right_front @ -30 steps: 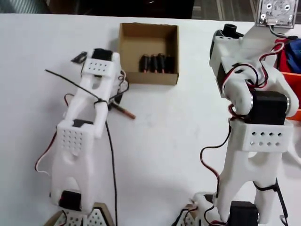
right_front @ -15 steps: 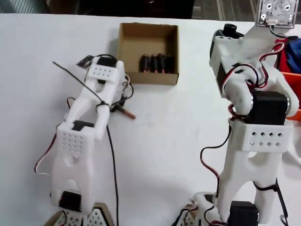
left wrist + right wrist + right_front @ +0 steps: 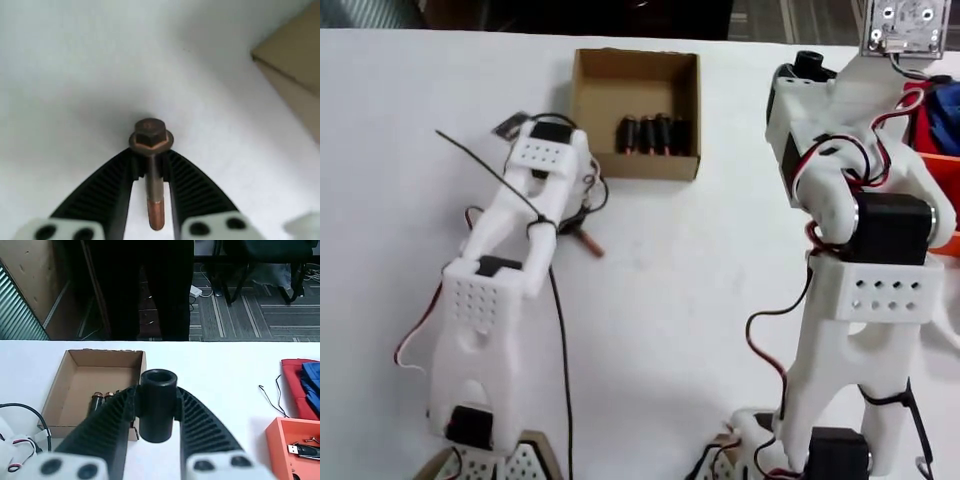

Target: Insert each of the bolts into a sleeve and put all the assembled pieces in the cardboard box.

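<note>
Left wrist view records the left gripper (image 3: 151, 161) clamped on a bolt (image 3: 151, 137) by its shank, just under the hex head, with the copper tip pointing back toward the wrist. High view places this bolt low over the table (image 3: 670, 290), just near and left of the cardboard box (image 3: 636, 60). Right wrist view records the right gripper (image 3: 157, 397) closed around a black sleeve (image 3: 158, 407), one open end of its bore showing. It sits to the right of the box and well apart from the bolt. Several assembled pieces (image 3: 654, 134) lie in the box against its near wall.

Assessment: the step in hand is mating bolt and sleeve. Recommended practice is to turn the bolt so its tip leads and line the shank up with the bore axis before closing the gap. The approach should be slow, with both grips held firm. A tilted entry risks jamming at the sleeve's rim.
</note>
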Tool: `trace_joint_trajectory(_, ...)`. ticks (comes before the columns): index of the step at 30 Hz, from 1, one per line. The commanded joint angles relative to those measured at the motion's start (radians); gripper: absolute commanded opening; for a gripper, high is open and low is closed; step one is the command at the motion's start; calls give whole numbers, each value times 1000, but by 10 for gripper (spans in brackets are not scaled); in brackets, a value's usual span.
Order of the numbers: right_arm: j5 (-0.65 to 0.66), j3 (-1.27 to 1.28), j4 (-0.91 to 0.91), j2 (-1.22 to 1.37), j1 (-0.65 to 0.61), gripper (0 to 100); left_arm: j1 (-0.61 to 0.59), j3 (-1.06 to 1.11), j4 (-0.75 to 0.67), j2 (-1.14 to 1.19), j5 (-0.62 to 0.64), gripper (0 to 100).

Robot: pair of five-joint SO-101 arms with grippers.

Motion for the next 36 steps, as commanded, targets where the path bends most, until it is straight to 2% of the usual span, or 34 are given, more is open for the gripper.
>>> trace_joint_trajectory(1,9,-11,-28,-13,-1,20,-58,7,40,-11,-74,25)
trace_joint_trajectory(4,11,-11,-28,-13,-1,20,-74,-19,103,-18,-279,25)
trace_joint_trajectory(8,11,-11,-28,-13,-1,20,-110,-101,270,-8,-789,25)
trace_joint_trajectory(10,11,-11,-28,-13,-1,20,-126,-117,287,-8,-1022,25)
trace_joint_trajectory(13,14,-11,-28,-13,-1,20,-146,-125,279,-8,-1226,25)
trace_joint_trajectory(18,15,-12,-28,-13,-1,20,-181,-131,230,-11,-1330,26)
trace_joint_trajectory(23,15,-12,-28,-13,-1,20,-195,-191,206,-8,-1297,31)
trace_joint_trajectory(28,15,-12,-28,-13,-1,20,-195,-203,186,-6,-1289,103)
trace_joint_trajectory(36,15,-12,-28,-13,-1,20,-210,-213,146,69,-1293,109)
